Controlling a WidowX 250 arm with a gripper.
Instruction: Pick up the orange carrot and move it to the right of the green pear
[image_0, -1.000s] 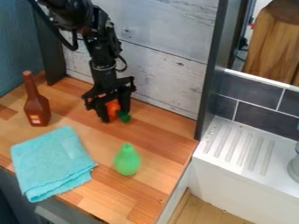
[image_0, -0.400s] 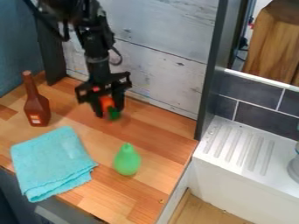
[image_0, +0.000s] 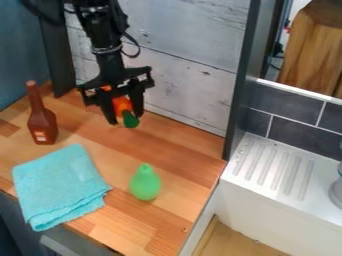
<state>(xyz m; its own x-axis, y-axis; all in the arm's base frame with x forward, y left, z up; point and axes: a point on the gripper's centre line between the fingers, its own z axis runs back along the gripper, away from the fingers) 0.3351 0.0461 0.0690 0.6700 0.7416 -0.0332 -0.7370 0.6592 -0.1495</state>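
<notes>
Wooden counter (image_0: 184, 152) under a steep, downward black arm (image_0: 109, 62), its fingers (image_0: 137, 101) closed around an orange-and-green object (image_0: 122, 105)

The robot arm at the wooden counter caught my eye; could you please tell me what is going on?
The arm's end effector has an orange object with a green end between its fingers, near the back of the counter. A brown bottle stands on the counter, with a turquoise cloth and a green pear-shaped object nearer the camera.
</notes>
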